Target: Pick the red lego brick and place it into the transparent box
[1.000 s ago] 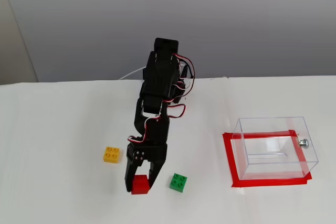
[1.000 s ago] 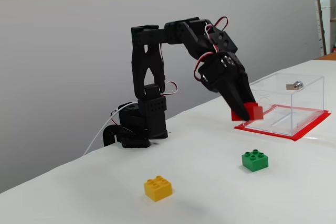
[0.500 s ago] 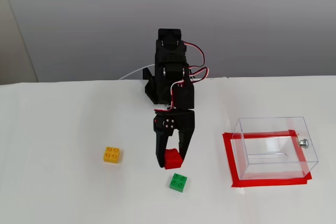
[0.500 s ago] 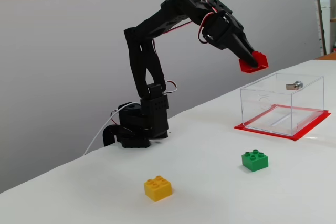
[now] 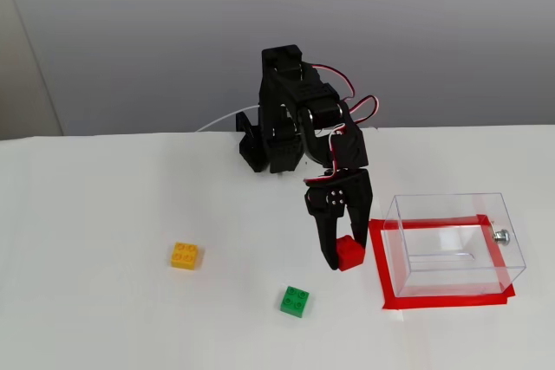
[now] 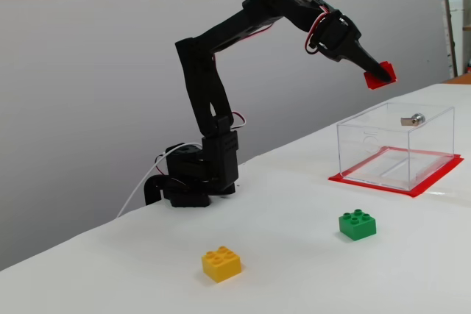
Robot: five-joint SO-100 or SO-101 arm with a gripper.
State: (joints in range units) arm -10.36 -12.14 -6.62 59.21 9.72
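Observation:
My gripper (image 5: 343,257) (image 6: 379,73) is shut on the red lego brick (image 5: 350,253) (image 6: 381,75) and holds it in the air. In both fixed views the brick hangs just short of the transparent box (image 5: 454,243) (image 6: 397,143), higher than its rim. The box stands open-topped on a red tape rectangle, with a small silver knob (image 5: 500,235) (image 6: 414,119) on one wall. Nothing shows inside the box.
A green brick (image 5: 295,301) (image 6: 358,224) lies on the white table in front of the arm. A yellow brick (image 5: 184,256) (image 6: 221,263) lies further to the left. The arm's base (image 5: 273,140) (image 6: 193,174) stands at the table's back edge near a grey wall.
The arm has lifted the red brick higher and swung it to the right, from between the yellow and green bricks up to the edge of the box.

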